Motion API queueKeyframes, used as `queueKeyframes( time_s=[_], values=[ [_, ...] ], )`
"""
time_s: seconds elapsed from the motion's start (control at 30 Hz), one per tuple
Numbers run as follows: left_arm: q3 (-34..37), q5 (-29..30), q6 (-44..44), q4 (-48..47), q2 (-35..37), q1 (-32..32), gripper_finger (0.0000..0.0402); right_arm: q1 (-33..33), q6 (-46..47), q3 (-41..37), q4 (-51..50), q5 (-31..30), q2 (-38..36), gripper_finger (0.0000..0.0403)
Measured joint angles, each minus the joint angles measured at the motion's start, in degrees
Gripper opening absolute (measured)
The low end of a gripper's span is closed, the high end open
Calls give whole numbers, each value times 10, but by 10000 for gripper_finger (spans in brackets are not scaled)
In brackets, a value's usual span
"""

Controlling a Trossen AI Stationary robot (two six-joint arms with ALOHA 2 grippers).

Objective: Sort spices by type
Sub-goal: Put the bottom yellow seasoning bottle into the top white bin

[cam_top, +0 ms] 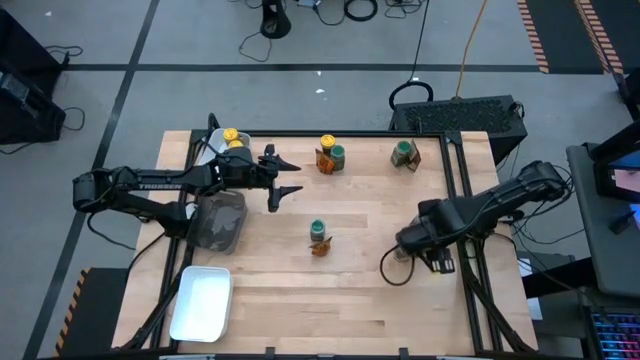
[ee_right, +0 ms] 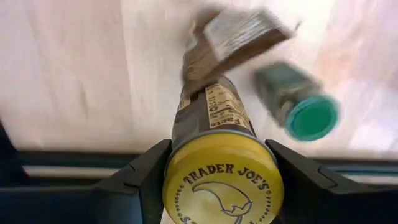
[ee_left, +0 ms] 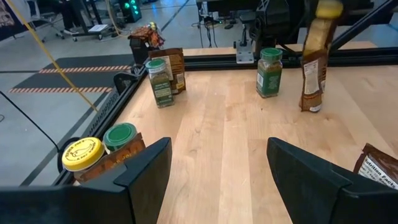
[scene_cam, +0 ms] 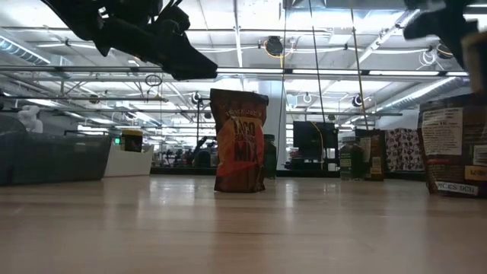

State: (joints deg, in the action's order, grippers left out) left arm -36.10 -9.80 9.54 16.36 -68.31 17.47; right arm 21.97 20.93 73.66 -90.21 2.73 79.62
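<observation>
Yellow-lidded jar (ee_right: 219, 171), marked Trader Joe's, sits clenched between the fingers of the right pincer (cam_top: 428, 252) near the right edge of the wooden surface (cam_top: 370, 210). Left pincer (cam_top: 283, 176) hangs released above the surface, just beside the dark grey tray (cam_top: 220, 222), nothing between its fingers.

Remaining spices stand in scattered groups: a green-lidded jar (cam_top: 318, 230) with an orange-brown packet (cam_top: 320, 247) mid-surface, and a trio and a pair along the far edge. Two yellow-lidded jars (cam_top: 232, 138) stand at the far left corner.

Handling judgement: jars look rigid, light and smooth-sided, so likely to slip unless taken square across the body below the lid. Packets appear soft and top-heavy; a pinch at the upper seam seems safest.

Right wrist view alone confirms the grip and the lid marking; the high view gives only the arm's position. Low view reads the taco mix packet (scene_cam: 239, 141), hidden detail from overhead
</observation>
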Motion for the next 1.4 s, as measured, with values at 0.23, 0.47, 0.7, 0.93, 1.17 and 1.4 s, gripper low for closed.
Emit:
queueKeyframes(
  time_s=[0.23,0.47,0.7,0.93,1.17,1.4],
  values=[
    [0,0,1,-16,0,0,267,-28,-2,133,2,-69,11,213],
    [0,0,0,-26,0,0,267,-82,-125,257,17,-189,66,213],
    [0,0,-4,-79,6,0,267,-167,-368,306,166,-189,145,213],
    [-29,11,-29,-221,70,0,267,-255,-588,311,311,-108,234,213],
    [-32,34,-59,-299,149,0,267,-320,-638,311,484,-60,319,213],
    [-32,48,-63,-316,165,0,267,-345,-596,312,514,-21,391,213]
  ],
)
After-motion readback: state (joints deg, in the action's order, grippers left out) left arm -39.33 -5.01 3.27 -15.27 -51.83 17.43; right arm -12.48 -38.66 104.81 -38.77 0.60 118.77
